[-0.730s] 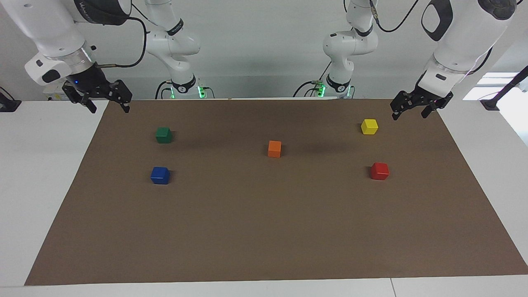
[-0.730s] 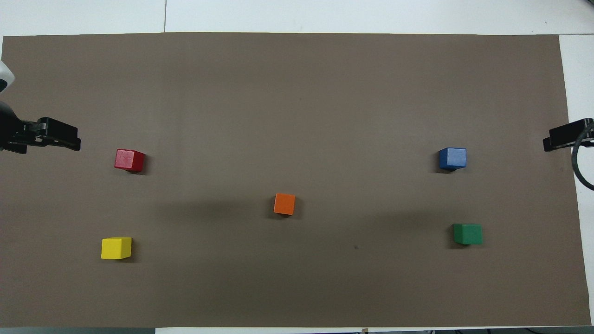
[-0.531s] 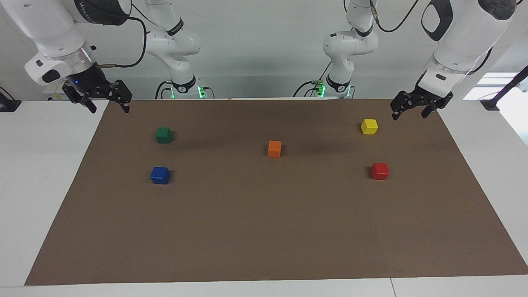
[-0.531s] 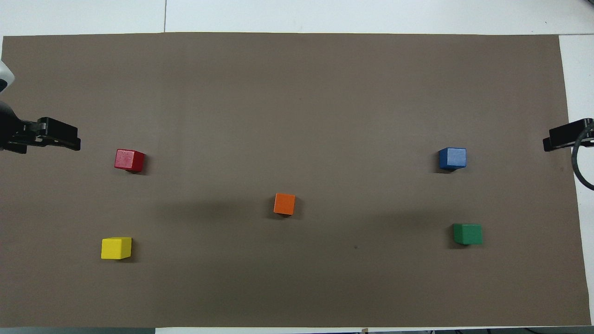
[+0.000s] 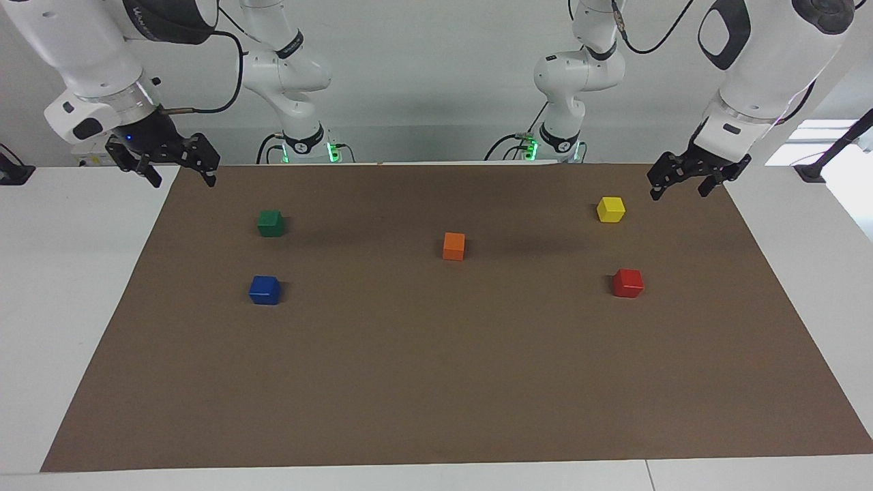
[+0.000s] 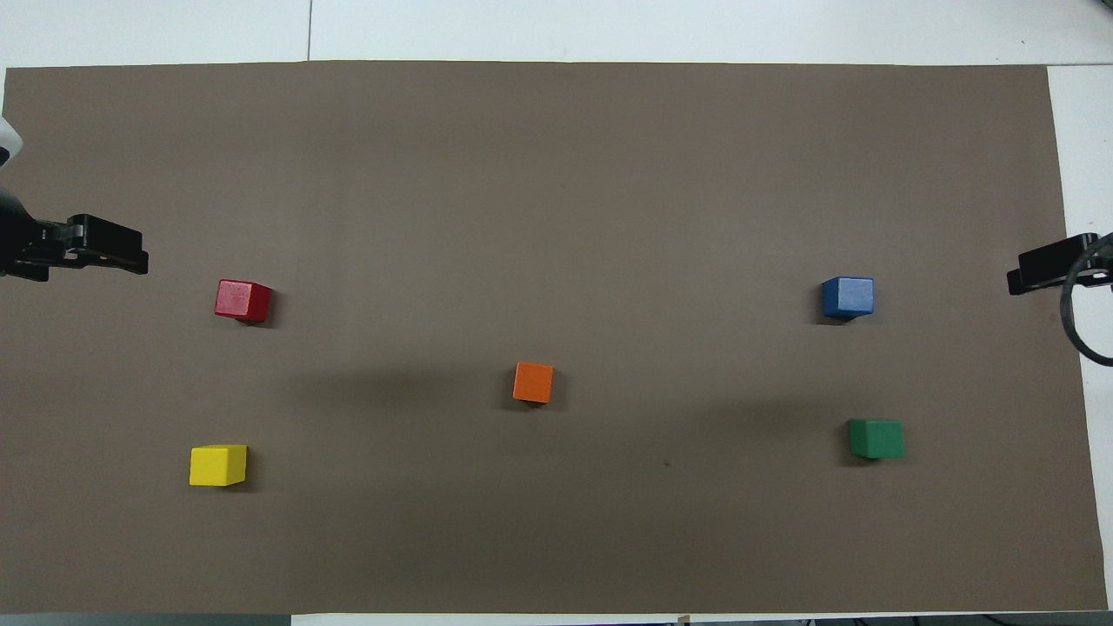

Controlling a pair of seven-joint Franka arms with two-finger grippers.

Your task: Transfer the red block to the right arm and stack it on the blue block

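Two grippers, jaws spread and empty. Right gripper (image 5: 181,179) waits over the counter (image 5: 436,382) edge; blue block (image 5: 264,290) lies toward its end, red block (image 5: 627,282) toward the left arm's, farther out than the yellow cube (image 5: 611,209); left gripper (image 5: 678,189) hangs over that corner. Risk: clipping yellow on approach, or a grasp leaving no handover faces.

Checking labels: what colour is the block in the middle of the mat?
Orange; the middle block shows best in the overhead view.

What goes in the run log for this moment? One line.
left gripper: open, raised | right gripper: open, raised | red block: on mat, untouched | blue block: bare
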